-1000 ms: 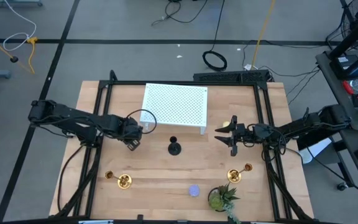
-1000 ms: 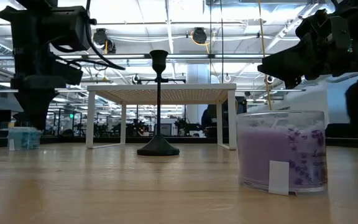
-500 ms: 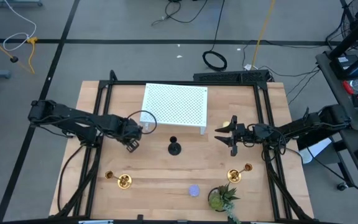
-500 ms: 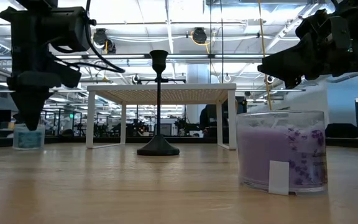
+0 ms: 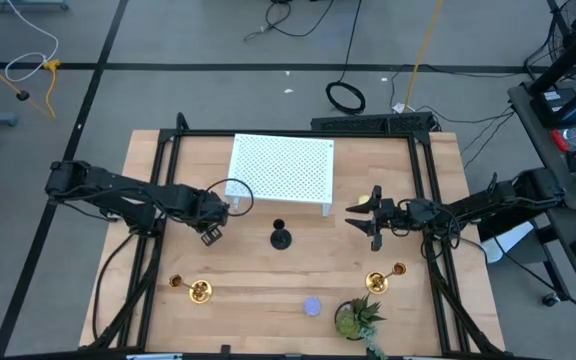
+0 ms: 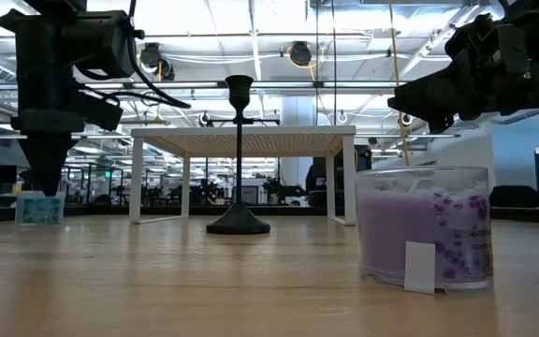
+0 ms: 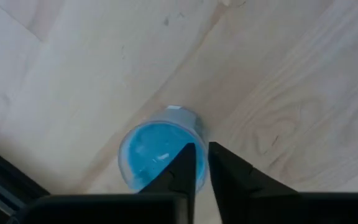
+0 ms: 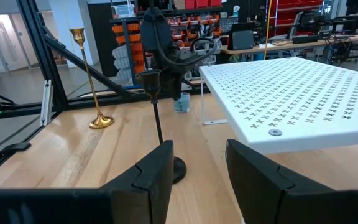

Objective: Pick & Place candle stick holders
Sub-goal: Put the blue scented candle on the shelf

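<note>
1. I see the black candle stick holder (image 5: 281,238) upright mid-desk, just in front of the white perforated stand (image 5: 282,172).
2. Two gold holders stand near the front: one left (image 5: 199,291), one right (image 5: 376,282).
3. My left gripper (image 7: 201,163) hangs over a blue candle (image 7: 157,154), fingers nearly together.
4. My right gripper (image 8: 199,171) hovers right of centre, fingers apart.

arms: two, dark, jointed | cables: black, looped | left tool (image 7: 202,171): dark tapered fingers
</note>
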You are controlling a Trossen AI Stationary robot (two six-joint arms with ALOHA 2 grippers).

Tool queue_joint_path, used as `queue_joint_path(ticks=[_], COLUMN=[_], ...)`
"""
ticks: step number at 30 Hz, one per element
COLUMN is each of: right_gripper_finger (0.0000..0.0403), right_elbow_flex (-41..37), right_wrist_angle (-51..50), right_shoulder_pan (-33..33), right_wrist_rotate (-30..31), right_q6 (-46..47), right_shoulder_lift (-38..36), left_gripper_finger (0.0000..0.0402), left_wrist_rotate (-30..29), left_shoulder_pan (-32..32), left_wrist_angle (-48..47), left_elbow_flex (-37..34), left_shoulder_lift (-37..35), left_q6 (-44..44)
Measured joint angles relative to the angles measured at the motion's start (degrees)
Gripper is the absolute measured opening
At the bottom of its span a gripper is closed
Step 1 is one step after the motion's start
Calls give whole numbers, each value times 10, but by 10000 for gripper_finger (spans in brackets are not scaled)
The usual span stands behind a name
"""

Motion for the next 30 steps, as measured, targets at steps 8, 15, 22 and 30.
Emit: queue_joint_path(ticks=[8,15,22,30], right_gripper_finger=[146,146,146,146], right_elbow_flex=[0,0,0,0], right_wrist_angle=[0,0,0,0], right_shoulder_pan=[0,0,0,0], right_wrist_rotate=[0,0,0,0], right_q6=[-1,-2,-2,-7], right_shoulder_lift=[0,0,0,0], left_gripper_finger=[9,3,2,8], left_wrist_rotate=[5,53,29,4], left_shoulder_pan=[0,-11,-55,-92], left_wrist_angle=[-2,-31,-161,-196], left_elbow_flex=[0,21,100,143], left_shoulder_lift=[0,-2,-2,-2], left_q6=[27,25,-22,-34])
